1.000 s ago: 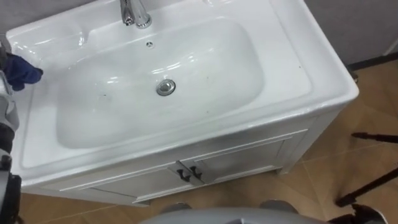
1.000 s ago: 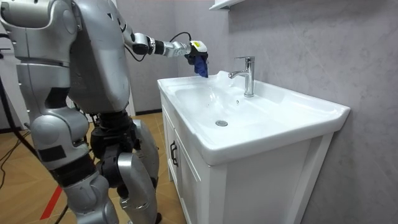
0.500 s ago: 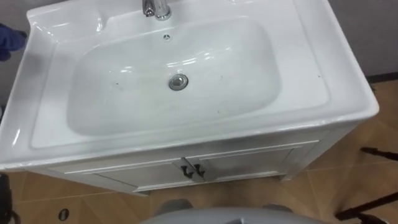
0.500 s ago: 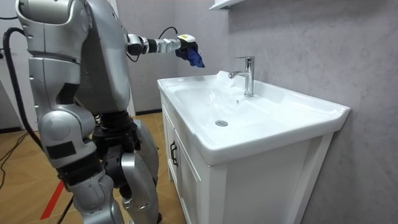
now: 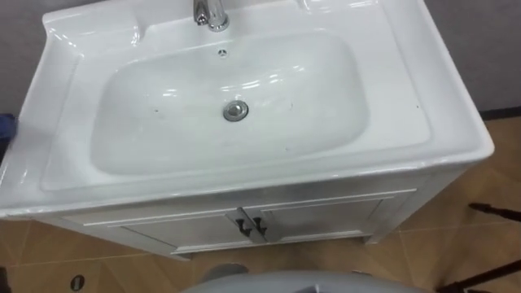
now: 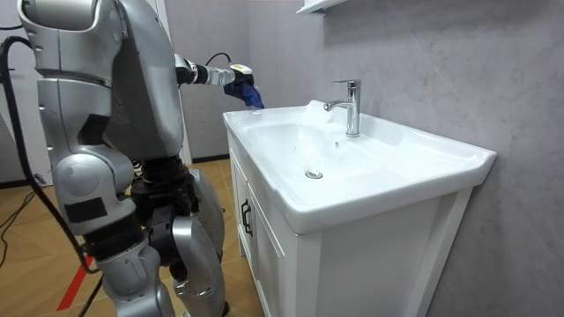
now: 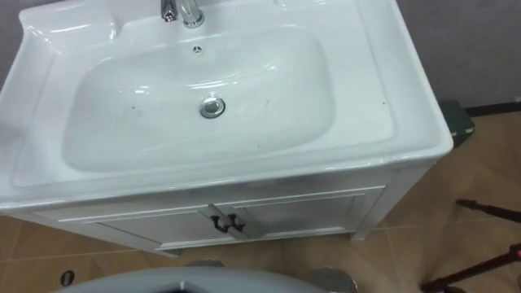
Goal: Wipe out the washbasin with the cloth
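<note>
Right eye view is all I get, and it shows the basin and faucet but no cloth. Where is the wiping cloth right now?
Observer: The room view shows a blue cloth gripped in the left robot hand, held in the air.
Operator: Is it over the basin?
Observer: No. The left eye view catches a sliver of blue at its left edge, outside the basin's left rim.
</note>
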